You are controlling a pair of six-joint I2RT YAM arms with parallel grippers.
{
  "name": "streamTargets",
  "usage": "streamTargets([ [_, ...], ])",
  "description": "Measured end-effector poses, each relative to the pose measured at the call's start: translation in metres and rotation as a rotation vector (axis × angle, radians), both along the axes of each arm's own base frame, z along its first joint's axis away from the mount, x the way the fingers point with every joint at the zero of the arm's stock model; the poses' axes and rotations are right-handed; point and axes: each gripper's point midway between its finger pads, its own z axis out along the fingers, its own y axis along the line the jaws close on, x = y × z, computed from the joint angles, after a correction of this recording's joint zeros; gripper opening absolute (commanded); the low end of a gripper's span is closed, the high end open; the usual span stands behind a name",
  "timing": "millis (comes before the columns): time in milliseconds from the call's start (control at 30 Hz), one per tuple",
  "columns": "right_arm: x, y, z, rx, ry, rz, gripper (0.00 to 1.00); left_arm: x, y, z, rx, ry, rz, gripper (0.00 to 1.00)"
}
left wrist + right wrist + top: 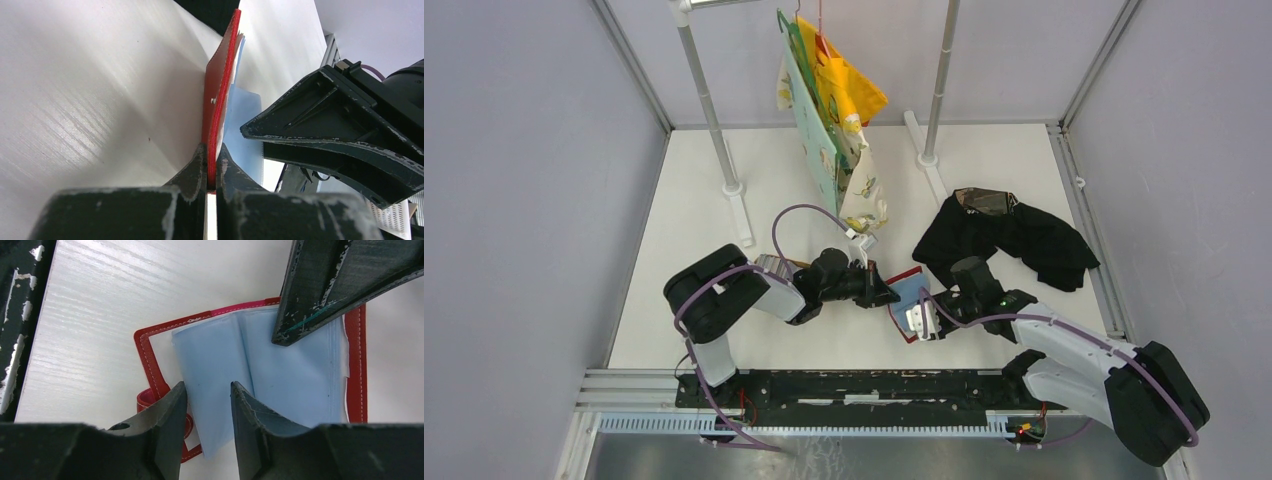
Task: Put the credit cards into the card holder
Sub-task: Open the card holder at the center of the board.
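Card holder (145, 347) open, L gripper (211, 160) clamped on its edge; R gripper (207, 395) part-open, empty, over blue sleeves (295, 375).

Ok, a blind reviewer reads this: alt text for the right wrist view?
An open red card holder shows pale blue sleeves against the white table. The right gripper, jaws apart, sits over the sleeves; the left gripper reaches in from the upper right.
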Motion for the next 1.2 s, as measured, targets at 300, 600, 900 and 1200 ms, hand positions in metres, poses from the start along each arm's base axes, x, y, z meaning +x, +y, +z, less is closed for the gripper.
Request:
streamTargets([
  [300, 0.001, -0.004, -0.007, -0.029, 0.011, -0.013, 0.44, 0.000, 0.000, -0.002, 0.004, 0.003, 0.001, 0.02],
  [600, 0.000, -0.004, -0.008, -0.030, 0.020, -0.017, 0.12, 0.000, 0.000, -0.005, 0.007, 0.005, 0.001, 0.10],
  [900, -0.002, 0.002, 0.000, 0.000, 0.063, -0.026, 0.00, -0.001, 0.002, -0.007, 0.016, 0.011, 0.003, 0.38],
  [1200, 0.002, 0.002, 0.008, 0.029, 0.103, -0.072, 0.01, 0.006, 0.018, 0.021, 0.040, -0.059, 0.075, 0.53],
])
